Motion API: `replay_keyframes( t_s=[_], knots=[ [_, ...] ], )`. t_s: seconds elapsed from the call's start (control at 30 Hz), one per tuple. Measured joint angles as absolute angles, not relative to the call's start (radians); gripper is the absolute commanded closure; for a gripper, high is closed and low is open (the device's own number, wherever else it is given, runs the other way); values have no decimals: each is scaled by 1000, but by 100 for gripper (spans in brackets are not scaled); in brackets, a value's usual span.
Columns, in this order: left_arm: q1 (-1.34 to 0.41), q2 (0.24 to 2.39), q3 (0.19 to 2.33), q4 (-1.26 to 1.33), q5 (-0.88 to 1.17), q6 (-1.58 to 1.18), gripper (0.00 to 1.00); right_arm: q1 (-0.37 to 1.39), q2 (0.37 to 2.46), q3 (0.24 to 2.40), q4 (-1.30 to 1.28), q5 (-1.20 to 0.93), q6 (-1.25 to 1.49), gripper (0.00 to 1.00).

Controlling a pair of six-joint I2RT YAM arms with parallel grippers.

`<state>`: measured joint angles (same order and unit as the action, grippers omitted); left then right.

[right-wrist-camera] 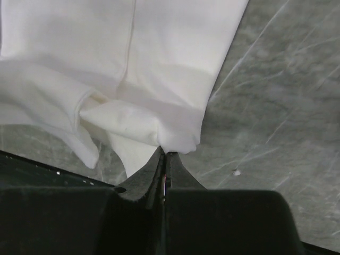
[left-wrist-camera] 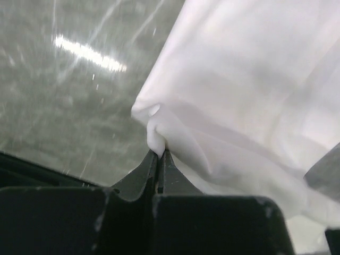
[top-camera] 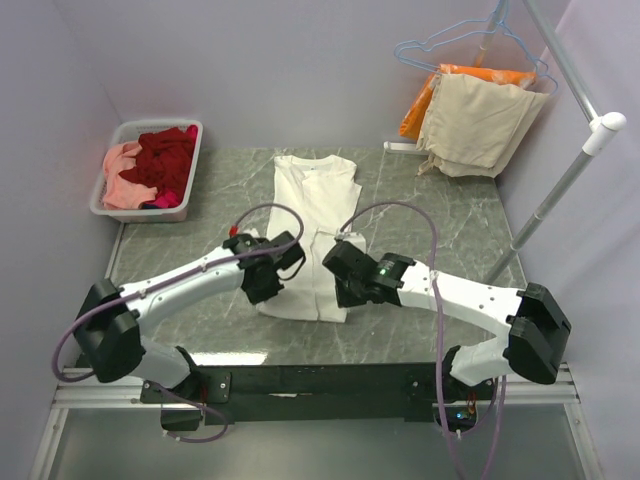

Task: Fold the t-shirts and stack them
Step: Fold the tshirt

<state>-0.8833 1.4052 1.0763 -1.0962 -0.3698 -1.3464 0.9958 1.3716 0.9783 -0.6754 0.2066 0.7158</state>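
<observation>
A white t-shirt (top-camera: 312, 205) lies lengthwise in the middle of the table, folded into a narrow strip with no print showing. My left gripper (top-camera: 273, 262) is shut on its near left edge, and the cloth (left-wrist-camera: 223, 106) bunches right at the tips (left-wrist-camera: 160, 153). My right gripper (top-camera: 338, 262) is shut on the near right edge, pinching a fold of the white t-shirt (right-wrist-camera: 159, 69) at its tips (right-wrist-camera: 164, 150). Both near corners are lifted a little off the table. More t-shirts, dark red (top-camera: 165, 160) and salmon pink (top-camera: 122, 175), are piled in a bin.
The grey plastic bin (top-camera: 190, 135) stands at the back left of the marble table (top-camera: 440, 230). At the back right a beige cloth (top-camera: 480, 125) and an orange cloth (top-camera: 420, 105) hang with hangers on a white rack (top-camera: 575, 165).
</observation>
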Motion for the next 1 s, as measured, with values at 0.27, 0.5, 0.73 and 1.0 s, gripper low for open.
replay_keyframes(
  t_s=[0.27, 0.5, 0.73, 1.0],
  knots=[
    [-752, 1632, 1283, -1067, -470, -1213, 99, 857, 1431, 1134, -678, 206, 615, 100],
    [-654, 1775, 1425, -1027, -487, -1085, 99, 756, 1561, 1205, -640, 164, 554, 100],
    [-590, 1906, 1526, -993, -487, -983, 99, 695, 1725, 1325, -621, 126, 515, 100],
    [-547, 2019, 1633, -978, -475, -893, 99, 655, 1822, 1409, -621, 100, 493, 100]
  ],
)
